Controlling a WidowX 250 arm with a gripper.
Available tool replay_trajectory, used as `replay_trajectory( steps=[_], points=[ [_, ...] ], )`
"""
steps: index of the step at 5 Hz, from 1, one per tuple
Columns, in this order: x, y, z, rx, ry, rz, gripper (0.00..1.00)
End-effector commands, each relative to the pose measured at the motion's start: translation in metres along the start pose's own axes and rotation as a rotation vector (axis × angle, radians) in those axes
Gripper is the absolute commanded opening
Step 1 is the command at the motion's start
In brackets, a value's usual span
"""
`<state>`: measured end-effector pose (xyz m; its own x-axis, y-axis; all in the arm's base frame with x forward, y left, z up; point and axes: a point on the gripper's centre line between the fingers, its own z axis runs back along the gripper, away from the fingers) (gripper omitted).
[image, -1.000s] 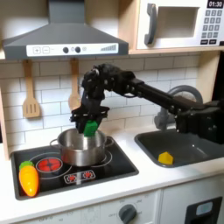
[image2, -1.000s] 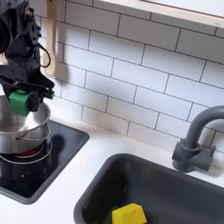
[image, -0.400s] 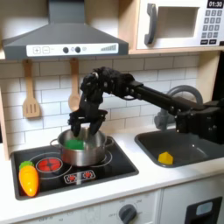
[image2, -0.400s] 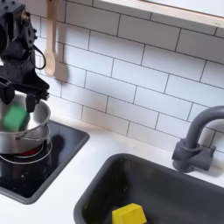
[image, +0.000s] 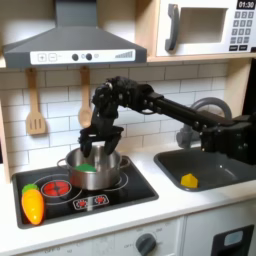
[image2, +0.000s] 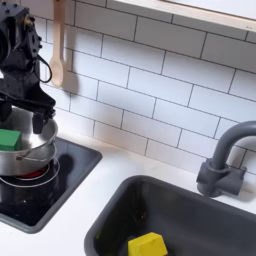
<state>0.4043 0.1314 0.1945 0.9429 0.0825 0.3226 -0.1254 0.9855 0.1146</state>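
The pot (image: 93, 170), a steel one, sits on the black stove top (image: 130, 195) at the first exterior view's left, and it is the biggest thing in play here; in the second exterior view its rim shows at the left edge (image2: 25, 158). Above and behind it hangs the arm, with the gripper (image: 97, 143) poised just over the pot's mouth, its fingers spread apart and holding nothing as far as both exterior views show. Inside the pot lies the green block (image: 87, 163), resting toward the left side of the bowl; in the second exterior view it shows as a green square (image2: 9, 140) just below the open fingers.

To do this release well, I judge that the gripper should lift straight up with its fingers kept wide, so a fingertip does not catch the block or nudge the pot's rim and handle. A slow vertical rise looks safer than a sideways sweep, since the pot is light and could slide on the smooth hob.

Smaller things lie about: a carrot-like toy (image: 34, 203) on the stove's left edge, and a yellow piece (image: 189, 181) down in the sink (image: 215, 170).
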Motion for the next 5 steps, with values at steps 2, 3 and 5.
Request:
replay_trajectory(
  steps=[2, 3, 5],
  points=[
    [-0.016, -0.008, -0.015, -0.057, 0.119, -0.054, 0.00],
    [-0.016, -0.011, -0.014, -0.059, 0.120, -0.063, 0.00],
    [-0.018, -0.014, -0.012, -0.080, 0.128, -0.068, 0.00]
  ],
)
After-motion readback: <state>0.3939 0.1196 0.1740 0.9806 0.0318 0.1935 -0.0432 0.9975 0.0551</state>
